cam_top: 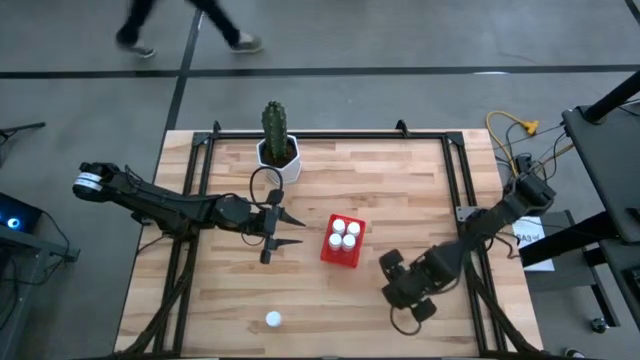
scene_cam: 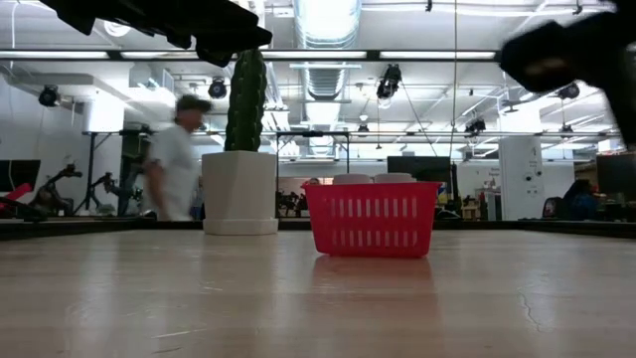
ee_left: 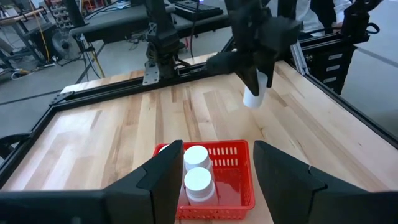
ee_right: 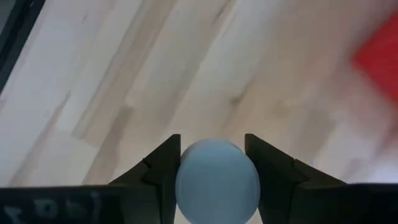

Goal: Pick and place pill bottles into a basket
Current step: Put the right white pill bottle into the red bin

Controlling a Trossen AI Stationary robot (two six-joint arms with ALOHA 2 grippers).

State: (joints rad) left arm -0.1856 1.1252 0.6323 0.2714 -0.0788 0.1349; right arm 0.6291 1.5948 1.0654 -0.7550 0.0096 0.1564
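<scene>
The red basket stands mid-table with several white pill bottles upright in it. It also shows in the left wrist view and the low view. My left gripper is open and empty, just left of the basket, with its fingers pointing at it. My right gripper is to the right of the basket and nearer the table's front, shut on one pill bottle. One more bottle stands alone on the table near the front edge. My right gripper pinches the pill bottle between its two fingers, which lie on its opposite sides. The fingers come from above, pointing down. The bottle's lower end sticks out below the fingers, clear of the table.
A white pot with a green cactus stands at the table's far edge, behind and left of the basket. Black frame rails run along the table's sides. A person walks in the room behind.
</scene>
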